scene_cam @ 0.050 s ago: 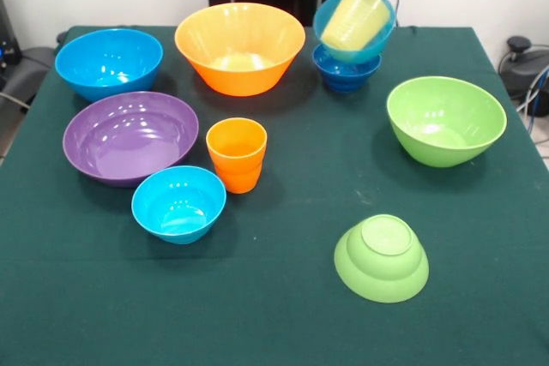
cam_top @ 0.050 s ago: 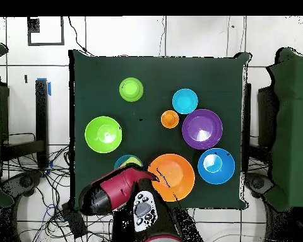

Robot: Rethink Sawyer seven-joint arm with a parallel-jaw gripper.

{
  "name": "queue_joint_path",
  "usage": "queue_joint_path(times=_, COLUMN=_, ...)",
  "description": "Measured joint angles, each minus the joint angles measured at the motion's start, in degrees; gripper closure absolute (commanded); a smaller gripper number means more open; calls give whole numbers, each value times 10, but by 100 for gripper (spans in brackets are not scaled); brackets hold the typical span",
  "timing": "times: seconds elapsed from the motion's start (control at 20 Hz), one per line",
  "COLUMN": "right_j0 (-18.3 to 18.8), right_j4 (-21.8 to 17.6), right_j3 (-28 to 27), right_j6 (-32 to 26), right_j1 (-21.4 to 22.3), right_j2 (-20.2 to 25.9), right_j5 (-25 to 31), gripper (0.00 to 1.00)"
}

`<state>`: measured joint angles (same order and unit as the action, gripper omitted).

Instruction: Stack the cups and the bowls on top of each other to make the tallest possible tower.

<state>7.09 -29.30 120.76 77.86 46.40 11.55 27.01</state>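
Only a start: a yellow cup lies tilted in a light blue bowl held above a dark blue bowl; other bowls remain scattered on the bench. My fingers are closed.

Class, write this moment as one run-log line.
stack: yellow cup tilted in light blue bowl held above dark blue bowl | orange cup: loose, upright | small green bowl: upside down | pincer: closed
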Motion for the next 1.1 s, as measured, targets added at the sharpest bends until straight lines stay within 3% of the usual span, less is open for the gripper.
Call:
queue_joint_path(times=0.4, right_j0=4, right_j4=0, right_j3=0, right_j6=0, right_j1=-34, right_j2=-10, right_j5=0, gripper=100)
queue_joint_path(times=1.1, right_j0=-63, right_j4=3, right_j3=13, right_j6=35, right_j1=-18, right_j2=-23, right_j5=-1, gripper=100)
